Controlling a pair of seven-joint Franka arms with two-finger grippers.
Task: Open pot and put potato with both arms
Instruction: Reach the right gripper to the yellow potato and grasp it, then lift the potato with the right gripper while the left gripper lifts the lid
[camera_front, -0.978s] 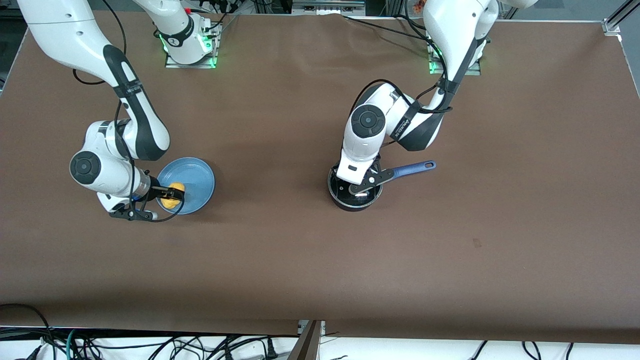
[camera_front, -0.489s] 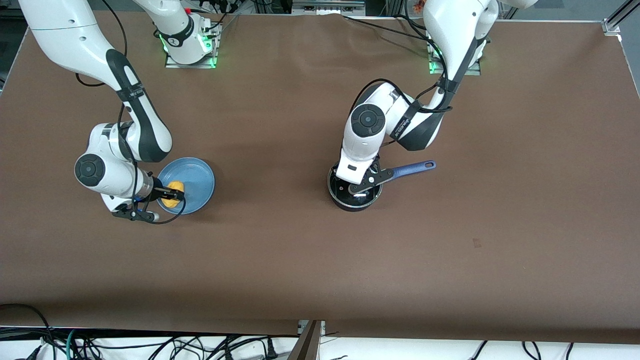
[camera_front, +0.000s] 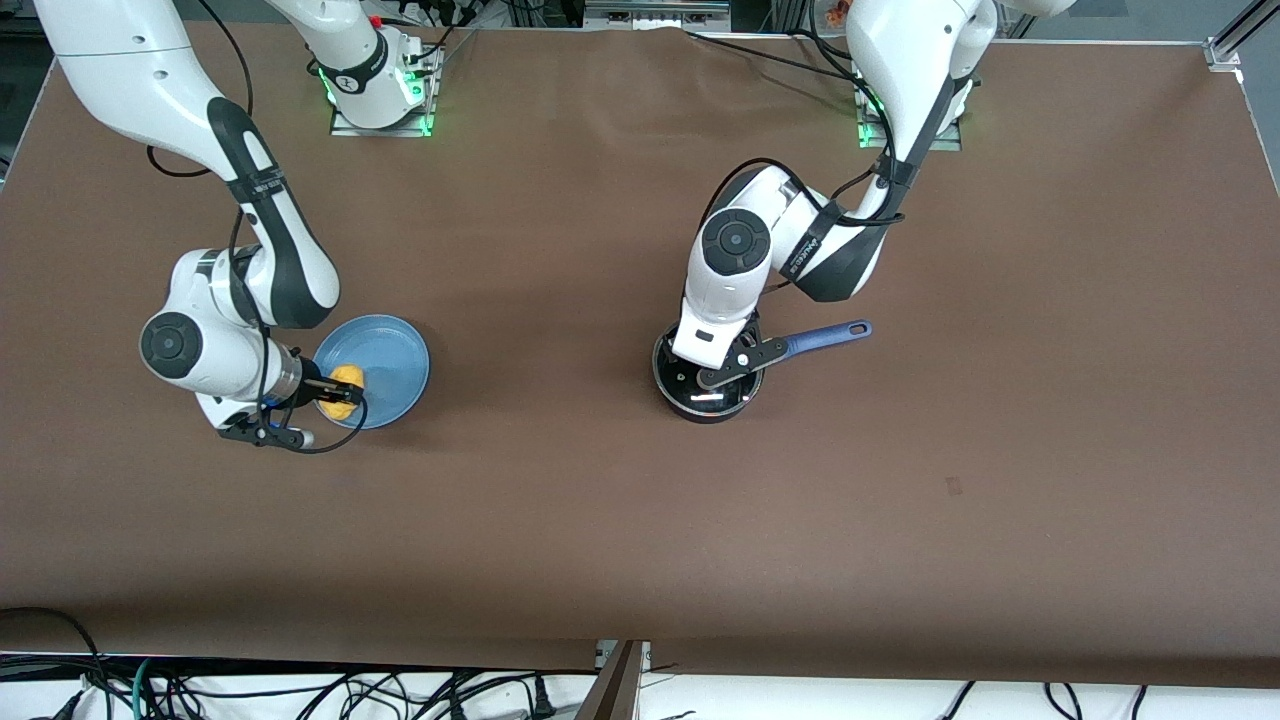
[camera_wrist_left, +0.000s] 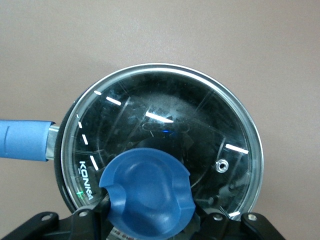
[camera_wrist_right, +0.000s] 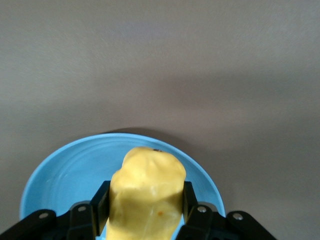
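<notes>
The black pot (camera_front: 690, 405) with its blue handle (camera_front: 825, 337) stands mid-table. Its glass lid (camera_wrist_left: 165, 125) covers it. My left gripper (camera_front: 712, 378) is over the pot, closing on the lid's blue knob (camera_wrist_left: 147, 192), one finger at each side of the knob. My right gripper (camera_front: 340, 392) is shut on the yellow potato (camera_front: 345, 385) over the edge of the light-blue plate (camera_front: 390, 360). In the right wrist view the potato (camera_wrist_right: 147, 195) sits between both fingers (camera_wrist_right: 100, 200), with the plate (camera_wrist_right: 65, 175) beneath it.
The plate lies toward the right arm's end of the brown table (camera_front: 600, 500). Both arm bases (camera_front: 380, 95) stand at the table's edge farthest from the front camera. Cables hang below the nearest edge.
The right arm's wrist has shifted slightly with the potato in its grip. The lid under the left gripper looks slightly shifted. The plate has not moved.
</notes>
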